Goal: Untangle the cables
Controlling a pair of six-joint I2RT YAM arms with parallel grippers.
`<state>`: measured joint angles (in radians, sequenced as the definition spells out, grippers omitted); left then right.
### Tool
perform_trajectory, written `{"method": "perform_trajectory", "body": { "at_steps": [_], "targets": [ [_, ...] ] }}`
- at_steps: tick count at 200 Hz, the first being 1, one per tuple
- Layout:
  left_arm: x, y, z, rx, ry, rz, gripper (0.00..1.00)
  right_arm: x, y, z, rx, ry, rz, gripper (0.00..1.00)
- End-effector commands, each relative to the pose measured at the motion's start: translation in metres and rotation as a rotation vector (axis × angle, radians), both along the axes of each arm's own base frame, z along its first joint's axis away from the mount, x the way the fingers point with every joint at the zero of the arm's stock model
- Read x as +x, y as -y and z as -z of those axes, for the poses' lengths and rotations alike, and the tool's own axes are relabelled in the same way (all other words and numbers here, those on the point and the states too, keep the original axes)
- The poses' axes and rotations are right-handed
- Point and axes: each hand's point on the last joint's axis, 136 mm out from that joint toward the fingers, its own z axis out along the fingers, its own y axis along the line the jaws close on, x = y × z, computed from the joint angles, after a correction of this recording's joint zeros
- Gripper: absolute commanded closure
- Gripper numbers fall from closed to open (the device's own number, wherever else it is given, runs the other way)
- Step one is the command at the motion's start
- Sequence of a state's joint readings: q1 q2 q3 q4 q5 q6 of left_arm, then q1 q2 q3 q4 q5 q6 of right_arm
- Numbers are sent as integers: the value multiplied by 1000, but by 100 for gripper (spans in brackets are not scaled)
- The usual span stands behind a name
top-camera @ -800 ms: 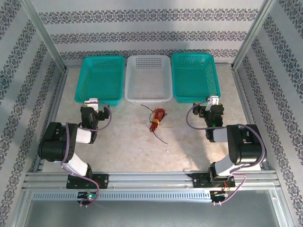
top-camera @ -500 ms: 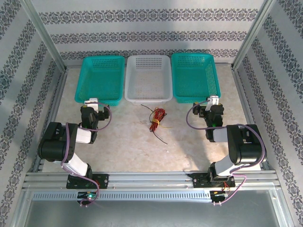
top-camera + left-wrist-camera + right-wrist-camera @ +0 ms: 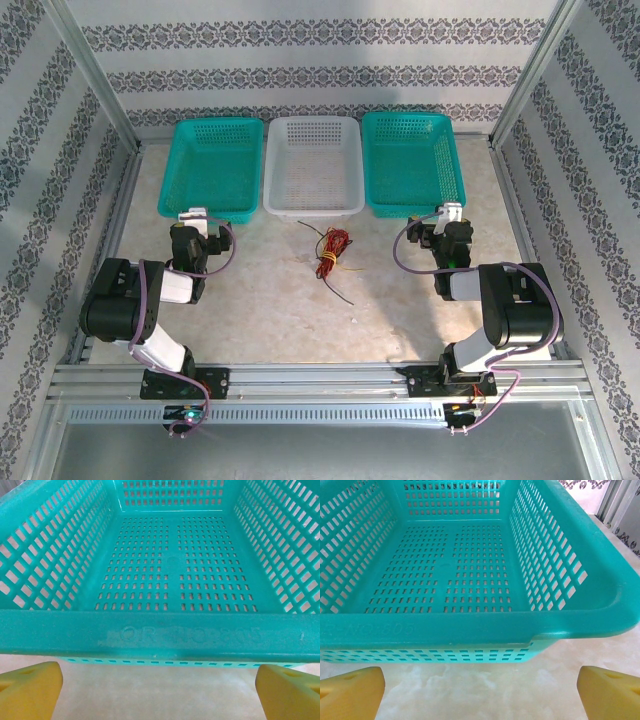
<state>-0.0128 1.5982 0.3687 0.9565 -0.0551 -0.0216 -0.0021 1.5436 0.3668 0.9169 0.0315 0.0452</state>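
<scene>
Three baskets were lined up along the far edge of the table: the left teal basket, the white basket and the right teal basket, set close side by side.

The left gripper was held just before the near rim of the left teal basket. In the left wrist view its yellow fingertips were spread to the corners, with only bare table between them and nothing gripped. The basket rim ran across just beyond them.

The cables, a small bundle of red, yellow and black strands, were lying on the table in front of the white basket, between the two arms and well apart from both grippers. One dark strand trailed towards the near side. Bare table was left all round the bundle, up to the metal rail at the near edge.

The right gripper was placed likewise before the right teal basket, its fingertips spread wide and nothing held. That basket's near right corner was seen just ahead.

Against the earlier frames, no shift was noted in arms, bundle or baskets.
</scene>
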Motion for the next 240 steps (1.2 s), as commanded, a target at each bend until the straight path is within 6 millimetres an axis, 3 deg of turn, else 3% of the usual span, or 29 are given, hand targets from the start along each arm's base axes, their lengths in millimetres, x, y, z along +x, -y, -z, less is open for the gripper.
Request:
{"method": "perform_trajectory", "body": {
  "at_steps": [1,65,95,117,146,179,214,240],
  "targets": [
    [5,1,-7,11,16,13,1,5,-7,-15,-4,51,-31,2],
    [5,4,-12,18,23,33,1,4,-4,-20,-8,64,-6,2],
    [-1,2,-52,22,-14,-13,1,-16,12,-48,-16,74,97,2],
    [-11,3,-75,-48,-16,-42,1,-31,12,-60,2,70,113,2],
    [-26,11,-85,-122,-82,-67,1,-51,17,-54,41,-15,172,2],
    [-46,37,-91,-228,-191,-62,0,-85,32,-57,161,-162,346,2],
    [-80,57,-79,-302,-347,-65,4,-117,23,-56,226,-303,374,2],
    [-100,67,-84,-345,-382,-41,7,-135,-8,-57,192,-417,332,1]
  ]
}}
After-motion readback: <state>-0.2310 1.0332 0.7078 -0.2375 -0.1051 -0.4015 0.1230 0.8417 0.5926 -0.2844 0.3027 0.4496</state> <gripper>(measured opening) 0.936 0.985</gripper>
